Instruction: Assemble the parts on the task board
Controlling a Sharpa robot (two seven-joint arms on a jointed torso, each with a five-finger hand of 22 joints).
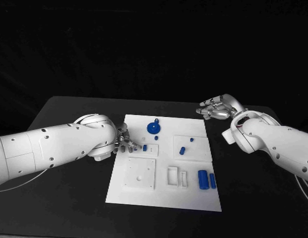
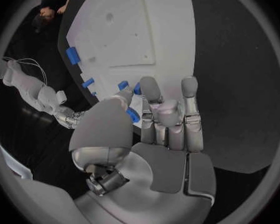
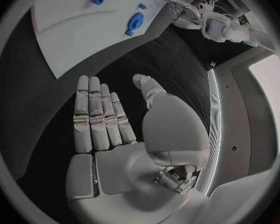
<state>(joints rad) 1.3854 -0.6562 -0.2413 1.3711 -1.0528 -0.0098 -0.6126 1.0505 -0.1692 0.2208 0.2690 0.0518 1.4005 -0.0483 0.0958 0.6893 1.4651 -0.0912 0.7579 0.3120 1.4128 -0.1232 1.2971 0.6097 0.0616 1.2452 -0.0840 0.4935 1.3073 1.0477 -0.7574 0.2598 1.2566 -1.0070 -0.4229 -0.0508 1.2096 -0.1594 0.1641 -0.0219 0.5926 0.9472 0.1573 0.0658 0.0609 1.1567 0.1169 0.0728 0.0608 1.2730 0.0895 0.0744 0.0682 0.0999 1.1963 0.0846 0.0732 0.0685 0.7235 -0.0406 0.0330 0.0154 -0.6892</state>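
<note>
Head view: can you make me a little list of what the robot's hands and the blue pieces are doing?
Board: white task board lying flat on the black table
Left hand: left hand at the board's left edge, a small blue piece between thumb and fingers
Right hand: right hand off the board's far right corner, fingers apart, holding nothing
Biggest piece: round blue disc near the far edge

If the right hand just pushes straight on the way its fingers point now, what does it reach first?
Probably bare black table, then the edge of the task board. The right hand is flat, empty and off the board; its height above the table is unclear.
</note>
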